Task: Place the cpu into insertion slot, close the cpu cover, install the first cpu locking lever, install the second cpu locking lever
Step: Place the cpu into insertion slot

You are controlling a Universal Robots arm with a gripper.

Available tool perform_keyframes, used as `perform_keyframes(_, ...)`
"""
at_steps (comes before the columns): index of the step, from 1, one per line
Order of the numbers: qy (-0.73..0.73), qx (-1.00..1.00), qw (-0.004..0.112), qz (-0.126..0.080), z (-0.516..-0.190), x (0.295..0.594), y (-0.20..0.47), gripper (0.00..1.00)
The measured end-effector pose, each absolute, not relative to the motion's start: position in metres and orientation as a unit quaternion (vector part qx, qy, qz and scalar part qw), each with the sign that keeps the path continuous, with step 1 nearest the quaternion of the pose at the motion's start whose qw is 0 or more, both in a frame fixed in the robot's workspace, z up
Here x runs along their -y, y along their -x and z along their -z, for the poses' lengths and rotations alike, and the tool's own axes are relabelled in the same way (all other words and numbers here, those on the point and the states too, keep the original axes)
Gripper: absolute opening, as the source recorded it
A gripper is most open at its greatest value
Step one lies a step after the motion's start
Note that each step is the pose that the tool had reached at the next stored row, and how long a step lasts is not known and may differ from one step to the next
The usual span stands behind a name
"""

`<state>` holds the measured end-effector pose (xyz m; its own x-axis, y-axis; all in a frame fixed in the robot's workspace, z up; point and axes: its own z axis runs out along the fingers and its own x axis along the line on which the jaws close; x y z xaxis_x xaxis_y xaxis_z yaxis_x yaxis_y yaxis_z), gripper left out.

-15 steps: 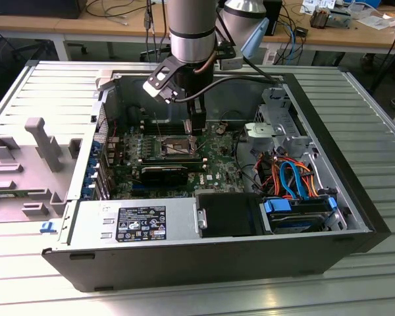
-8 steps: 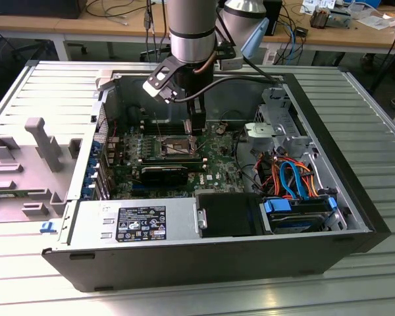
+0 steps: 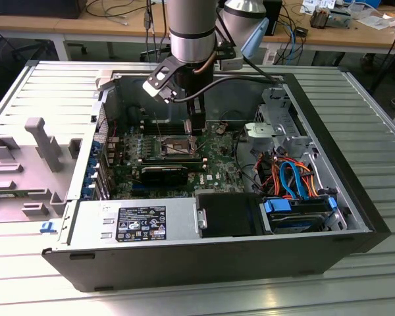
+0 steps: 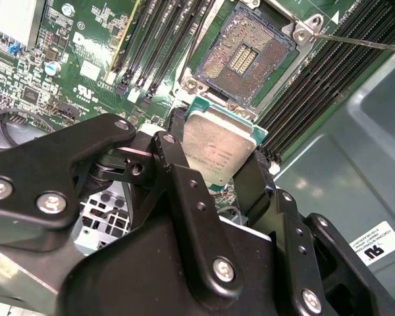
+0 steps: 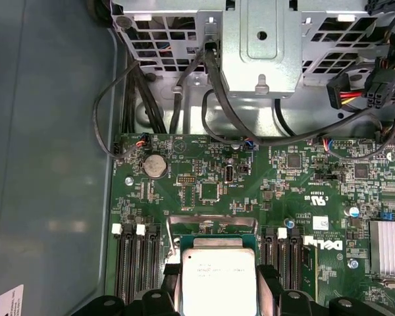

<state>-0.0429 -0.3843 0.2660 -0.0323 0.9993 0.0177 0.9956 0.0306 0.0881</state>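
Claw (image 4: 217, 158) is clamping the cpu (image 4: 220, 141) near the bare insertion slot (image 3: 174, 145), mid-frame in the exterior view. No step is showing as finished.

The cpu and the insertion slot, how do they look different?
The cpu has a smooth, dull silver top; the insertion slot is a recess speckled with tiny contacts. The cpu is gripped in the pincer, off the green board; the insertion slot sits in that board, empty. Both are square.
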Motion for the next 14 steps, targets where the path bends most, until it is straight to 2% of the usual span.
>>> perform_keyframes(14,-0.7,-0.712,0.025,-0.038,-0.2658,0.3843,0.0429,0.55)
